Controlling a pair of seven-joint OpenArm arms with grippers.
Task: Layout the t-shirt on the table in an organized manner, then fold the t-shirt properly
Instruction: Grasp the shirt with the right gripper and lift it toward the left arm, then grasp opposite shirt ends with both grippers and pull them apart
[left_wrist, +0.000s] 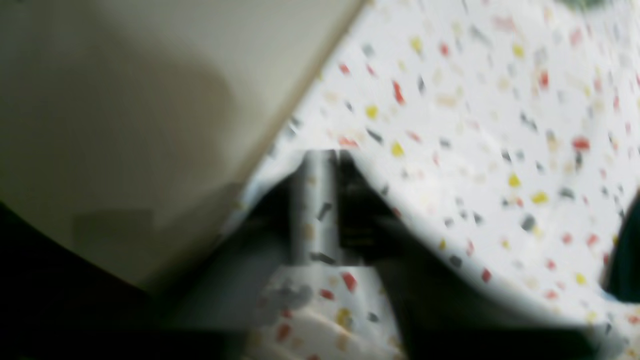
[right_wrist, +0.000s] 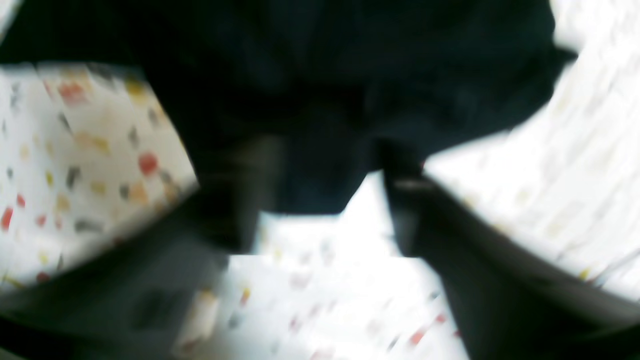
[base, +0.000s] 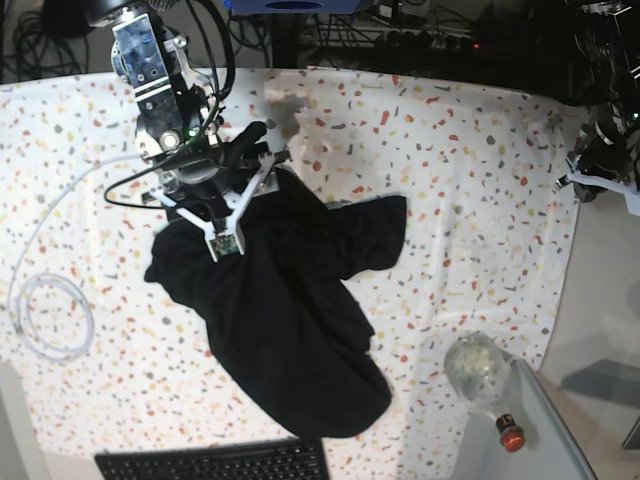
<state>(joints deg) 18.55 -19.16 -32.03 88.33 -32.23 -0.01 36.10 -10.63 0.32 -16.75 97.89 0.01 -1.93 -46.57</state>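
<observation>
My right gripper (right_wrist: 325, 200), jaws spread, hovers over the crumpled t-shirt (base: 285, 320); my left gripper (left_wrist: 330, 210), jaws slightly parted, empty, sits at the table (base: 470, 150) edge.

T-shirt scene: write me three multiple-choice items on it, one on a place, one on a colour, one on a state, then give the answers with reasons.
1. Where does the keyboard lie in the base view?
A. along the bottom edge
B. at the top right corner
C. on top of the t-shirt

2. What colour is the t-shirt?
A. white
B. red
C. black

3. How does the t-shirt lie on the table?
A. neatly folded into a square
B. rumpled and unfolded
C. hanging off the table edge

Answers:
1. A, the dark keys show below the shirt's lower end.
2. C, it is plain dark cloth against the speckled white cover.
3. B, its outline is uneven, with one sleeve sticking out and the right gripper at its upper edge.
</observation>
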